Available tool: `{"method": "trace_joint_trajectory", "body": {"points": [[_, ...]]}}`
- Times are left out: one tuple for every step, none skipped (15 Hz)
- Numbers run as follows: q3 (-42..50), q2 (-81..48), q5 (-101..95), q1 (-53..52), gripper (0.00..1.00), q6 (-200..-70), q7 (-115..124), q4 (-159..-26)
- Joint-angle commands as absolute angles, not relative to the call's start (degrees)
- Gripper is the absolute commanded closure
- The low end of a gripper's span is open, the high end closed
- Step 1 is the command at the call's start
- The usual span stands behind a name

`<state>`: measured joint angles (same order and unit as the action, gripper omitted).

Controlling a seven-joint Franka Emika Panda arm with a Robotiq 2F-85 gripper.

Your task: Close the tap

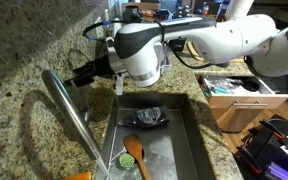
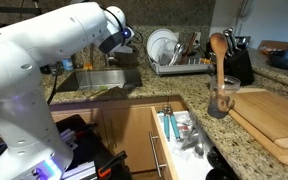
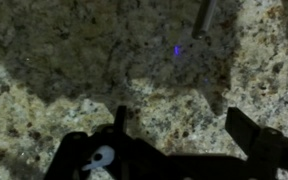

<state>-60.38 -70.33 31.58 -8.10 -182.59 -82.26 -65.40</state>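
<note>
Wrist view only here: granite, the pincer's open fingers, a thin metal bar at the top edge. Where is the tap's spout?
Observer: In an exterior view the tap, a long spout, slants over the granite counter beside the sink. The pincer hovers near its upper end in that picture, apart from it.
Operator: Anything in the sink?
Observer: A dark bottle and a wooden spoon.
Operator: What else is near the sink?
Observer: A dish rack with plates, on the counter beside it.
</note>
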Motion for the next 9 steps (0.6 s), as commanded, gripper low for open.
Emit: {"method": "trace_joint_trajectory", "body": {"points": [[-57.91,-68.39,32.50,-8.93,0.00,-190.74,-81.07,-66.71],[-58.12,-68.49,32.01,-9.04,0.00,-192.98,-81.81,-66.64],[-59.58,-70.15,31.52,-8.67,0.00,-189.32,-81.80,-65.42],[-59.54,-70.13,31.52,-8.76,0.00,-189.96,-81.79,-65.41],[-59.54,-70.16,31.52,-8.80,0.00,-189.86,-81.79,-65.42],[-59.54,-70.17,31.52,-8.81,0.00,-189.85,-81.79,-65.42],[-59.54,-70.18,31.52,-8.82,0.00,-189.85,-81.79,-65.42],[-58.59,-69.60,31.93,-9.03,0.00,-190.77,-81.51,-65.69],[-58.01,-69.29,32.21,-9.14,0.00,-191.95,-81.35,-65.89]]}}
